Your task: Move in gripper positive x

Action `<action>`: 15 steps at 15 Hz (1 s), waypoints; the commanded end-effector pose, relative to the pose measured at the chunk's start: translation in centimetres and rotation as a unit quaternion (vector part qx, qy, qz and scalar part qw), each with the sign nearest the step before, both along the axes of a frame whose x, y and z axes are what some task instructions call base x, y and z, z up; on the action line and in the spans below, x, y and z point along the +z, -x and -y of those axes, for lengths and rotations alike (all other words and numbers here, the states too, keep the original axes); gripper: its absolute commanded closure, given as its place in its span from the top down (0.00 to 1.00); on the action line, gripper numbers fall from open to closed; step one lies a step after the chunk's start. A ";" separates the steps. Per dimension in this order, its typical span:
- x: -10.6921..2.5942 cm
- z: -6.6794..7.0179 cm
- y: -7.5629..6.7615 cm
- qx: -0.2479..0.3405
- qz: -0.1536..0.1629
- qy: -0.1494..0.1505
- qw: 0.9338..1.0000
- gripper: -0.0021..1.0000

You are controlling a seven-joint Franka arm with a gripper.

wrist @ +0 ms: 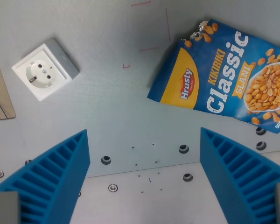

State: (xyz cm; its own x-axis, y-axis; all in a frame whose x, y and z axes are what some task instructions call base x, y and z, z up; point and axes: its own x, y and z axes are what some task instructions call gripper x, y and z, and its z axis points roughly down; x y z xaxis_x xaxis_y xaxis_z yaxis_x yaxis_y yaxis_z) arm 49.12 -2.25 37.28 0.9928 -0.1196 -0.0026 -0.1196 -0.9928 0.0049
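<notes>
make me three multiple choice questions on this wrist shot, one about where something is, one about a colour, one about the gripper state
1. Where does the peanut bag lie?
A. the wrist view's upper right
B. the wrist view's lower left
C. on top of the socket

2. What colour are the gripper's fingers?
A. red
B. blue
C. black

3. How is the gripper set?
A. shut on the bag
B. shut on the socket
C. open, holding nothing

Answers:
1. A, the bag lies flat on the table at upper right, apart from the white socket at upper left.
2. B, both ribbed fingers are bright blue.
3. C, the fingers stand wide apart with only bare table between them.
</notes>
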 end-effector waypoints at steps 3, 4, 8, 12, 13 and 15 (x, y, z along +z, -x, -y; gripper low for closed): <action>0.1 0.2 -1.5 0.000 0.001 0.000 1.000 1.00; 0.1 0.2 -2.0 0.000 0.001 0.000 1.000 1.00; 0.1 0.5 -3.9 0.000 0.001 0.000 1.000 1.00; 0.1 0.7 -5.9 0.000 0.001 0.000 1.000 1.00; 0.1 0.8 -6.4 0.000 0.001 0.000 1.000 1.00; 0.1 0.9 -7.4 0.000 0.001 0.000 1.000 1.00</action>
